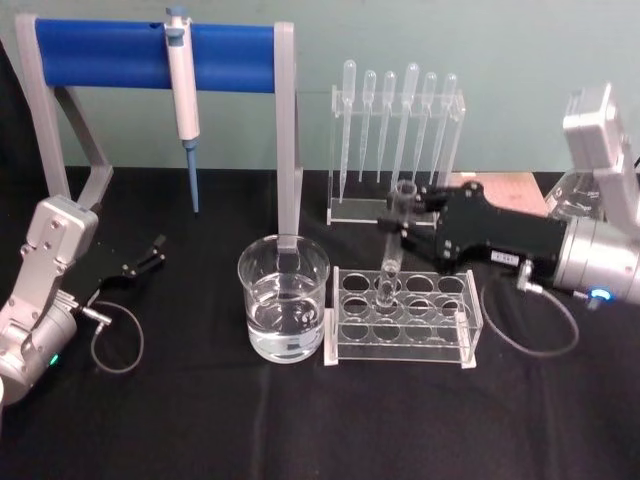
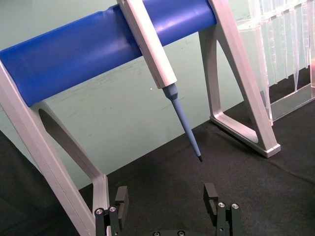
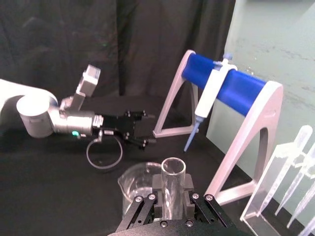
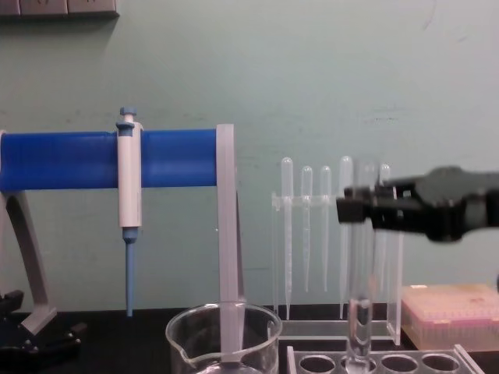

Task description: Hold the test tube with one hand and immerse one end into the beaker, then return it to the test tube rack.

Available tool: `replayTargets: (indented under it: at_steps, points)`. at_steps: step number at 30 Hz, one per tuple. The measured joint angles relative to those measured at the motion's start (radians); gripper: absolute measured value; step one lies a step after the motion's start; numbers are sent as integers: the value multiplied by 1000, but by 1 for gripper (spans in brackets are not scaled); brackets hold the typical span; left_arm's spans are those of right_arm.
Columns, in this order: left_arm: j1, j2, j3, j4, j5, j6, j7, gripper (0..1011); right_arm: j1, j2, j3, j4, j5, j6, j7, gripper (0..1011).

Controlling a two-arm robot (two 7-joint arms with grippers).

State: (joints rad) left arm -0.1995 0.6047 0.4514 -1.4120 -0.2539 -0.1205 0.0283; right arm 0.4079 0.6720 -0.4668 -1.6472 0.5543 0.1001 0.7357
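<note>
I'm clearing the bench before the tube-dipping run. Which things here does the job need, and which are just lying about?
Needed: test tube, beaker, rack, right gripper holding the tube.

Lying about: pipettes, micropipette on its blue stand, pink box, left gripper parked at the left.

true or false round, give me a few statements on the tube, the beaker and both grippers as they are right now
1. The right gripper is shut on the test tube near its upper end. True.
2. The beaker holds clear liquid. True.
3. The test tube's lower end is dipped in the beaker. False: it is at the test tube rack, beside the beaker.
4. The left gripper holds the pipettor. False: it is open and empty, low on the left; the pipettor hangs on the blue stand.
5. The beaker stands on the robot's left of the test tube rack. True.
</note>
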Motion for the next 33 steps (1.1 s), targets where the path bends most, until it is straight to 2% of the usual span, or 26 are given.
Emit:
replayTargets:
  at_steps: [6, 11, 19, 33]
  points:
    - [0, 0, 0, 0, 0, 0, 0, 1000, 45, 4, 1, -30, 41, 78, -15, 241]
    - [0, 0, 0, 0, 0, 0, 0, 1000, 71, 6, -6, -39, 57, 99, -24, 241]
    - [0, 0, 0, 0, 0, 0, 0, 1000, 92, 14, -21, -44, 72, 107, -31, 241]
    - [0, 0, 0, 0, 0, 0, 0, 1000, 91, 12, -19, -44, 72, 107, -32, 241]
